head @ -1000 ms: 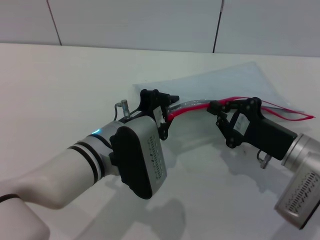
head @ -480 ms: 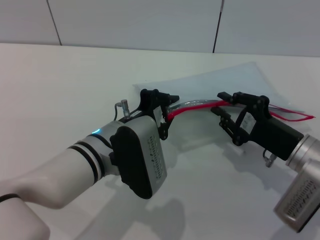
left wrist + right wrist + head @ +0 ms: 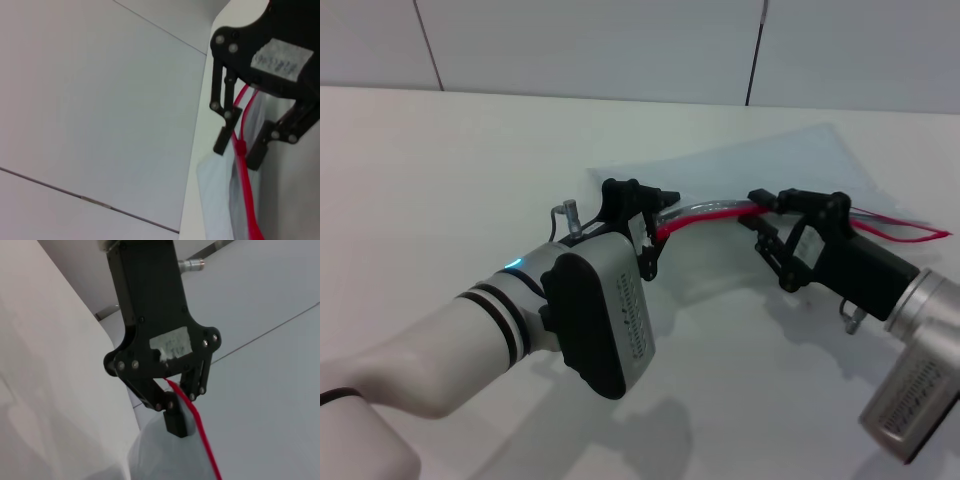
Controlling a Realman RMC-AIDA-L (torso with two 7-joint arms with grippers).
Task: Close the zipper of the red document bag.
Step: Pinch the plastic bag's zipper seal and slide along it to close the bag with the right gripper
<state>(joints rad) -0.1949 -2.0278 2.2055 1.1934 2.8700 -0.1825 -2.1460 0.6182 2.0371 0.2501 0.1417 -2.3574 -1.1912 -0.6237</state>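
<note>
The red document bag [image 3: 760,165] is held up off the white table by its zipper edge, pale and translucent. Its zipper [image 3: 710,212] runs as a red strip along the near edge. My left gripper [image 3: 658,215] is shut on the bag's left end at the zipper and holds it slightly lifted. The right wrist view shows that left gripper [image 3: 182,412] with the red strip [image 3: 205,445] coming out between its fingers. My right gripper [image 3: 762,213] sits farther right along the zipper. In the left wrist view its fingers [image 3: 222,145] straddle the small red slider [image 3: 240,147] with a narrow gap.
The white table [image 3: 440,180] stretches to the left and front of the bag. A panelled wall [image 3: 620,40] with a dark seam rises behind it. The zipper's far right end [image 3: 920,236] splays open near the table's right side.
My right gripper shifted a little to the right along the zipper, its fingers spreading half a second ago and then narrowing around the strip. The left gripper and the bag's left end stayed put.
</note>
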